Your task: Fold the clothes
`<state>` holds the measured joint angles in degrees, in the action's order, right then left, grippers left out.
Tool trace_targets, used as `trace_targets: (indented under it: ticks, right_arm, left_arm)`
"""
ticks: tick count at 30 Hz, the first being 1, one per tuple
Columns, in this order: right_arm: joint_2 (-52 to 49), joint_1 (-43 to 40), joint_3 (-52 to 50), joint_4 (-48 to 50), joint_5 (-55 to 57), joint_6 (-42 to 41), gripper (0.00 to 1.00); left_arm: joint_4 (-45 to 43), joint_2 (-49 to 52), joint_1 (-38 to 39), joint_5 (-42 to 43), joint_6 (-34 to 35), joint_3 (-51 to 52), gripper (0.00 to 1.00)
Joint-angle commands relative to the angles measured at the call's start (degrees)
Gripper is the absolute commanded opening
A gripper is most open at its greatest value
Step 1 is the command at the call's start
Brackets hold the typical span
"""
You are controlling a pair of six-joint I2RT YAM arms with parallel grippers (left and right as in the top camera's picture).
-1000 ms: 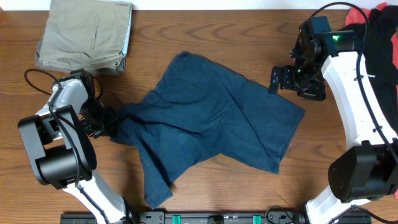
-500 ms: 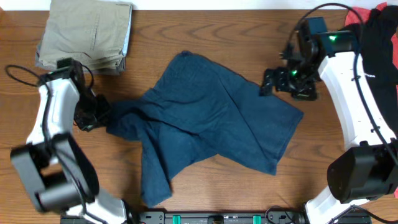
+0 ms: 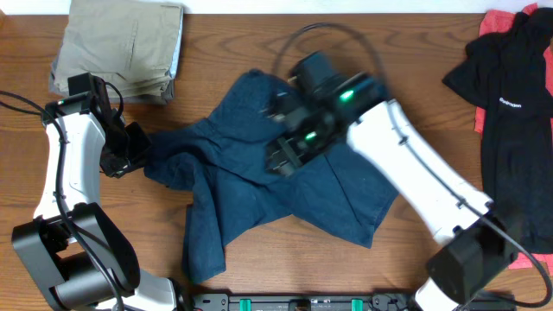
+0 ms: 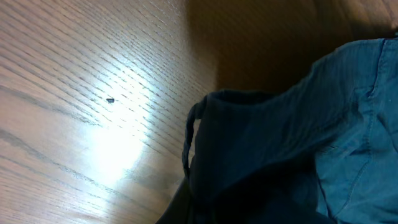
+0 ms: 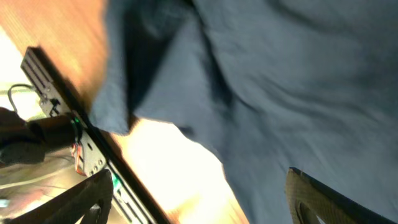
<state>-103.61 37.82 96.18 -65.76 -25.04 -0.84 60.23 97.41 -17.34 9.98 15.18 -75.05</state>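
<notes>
The left gripper (image 3: pixel 131 157) was clamped tight on the 9 o'clock edge of the clothes (image 3: pixel 242 199). The right gripper (image 3: pixel 282 155), jaws spread wide, hung over the garment's middle. The navy clothes lay crumpled at the centre of the table (image 3: pixel 225 39).

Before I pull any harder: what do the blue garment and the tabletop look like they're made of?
Blue garment: woven cotton, probably light denim or chambray. It looks matte, with soft creases, and stitched seams show in the left wrist view. Tabletop: wood or wood-look laminate, with visible grain and a semi-gloss finish that catches a patch of glare.
</notes>
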Motion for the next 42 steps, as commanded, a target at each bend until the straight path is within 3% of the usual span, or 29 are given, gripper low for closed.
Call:
trace_targets:
  ticks: [1, 7, 12, 20, 30, 32, 36, 39, 42]
  right_arm:
    - [0.3, 6.3, -2.7, 4.0, 3.2, -6.9, 0.88]
    - [-0.2, 15.9, -11.7, 18.6, 4.2, -19.3, 0.94]
    - [-2.3, 22.0, -15.9, 27.0, 3.9, -21.9, 0.94]
    - [-5.7, 28.3, -16.1, 29.4, 9.7, -26.2, 0.91]
    - [-13.0, 27.3, -16.1, 31.7, 11.5, -26.7, 0.91]
    - [-13.4, 26.9, -16.1, 31.7, 10.6, -26.7, 0.84]
    - [-13.4, 26.7, -16.0, 31.7, 10.2, -26.8, 0.53]
    - [-13.3, 26.6, -15.9, 31.7, 10.2, -27.9, 0.45]
    - [-13.0, 26.6, -15.6, 31.3, 9.9, -27.8, 0.29]
  left_arm:
    - [0.5, 0.3, -0.2, -0.1, 0.1, -0.3, 0.06]
    - [0.8, 0.3, -0.2, -0.1, 0.1, -0.3, 0.06]
    - [0.8, 0.3, -0.2, -0.1, 0.1, -0.3, 0.06]
    - [1.5, 0.3, -0.2, -0.1, 0.1, -0.3, 0.06]
    - [1.5, 0.3, -0.2, -0.1, 0.1, -0.3, 0.06]
    - [1.4, 0.3, -0.2, -0.1, 0.1, -0.3, 0.06]
    - [1.4, 0.3, -0.2, -0.1, 0.1, -0.3, 0.06]
    - [1.4, 0.3, -0.2, -0.1, 0.1, -0.3, 0.06]
    - [1.4, 0.3, -0.2, -0.1, 0.1, -0.3, 0.06]
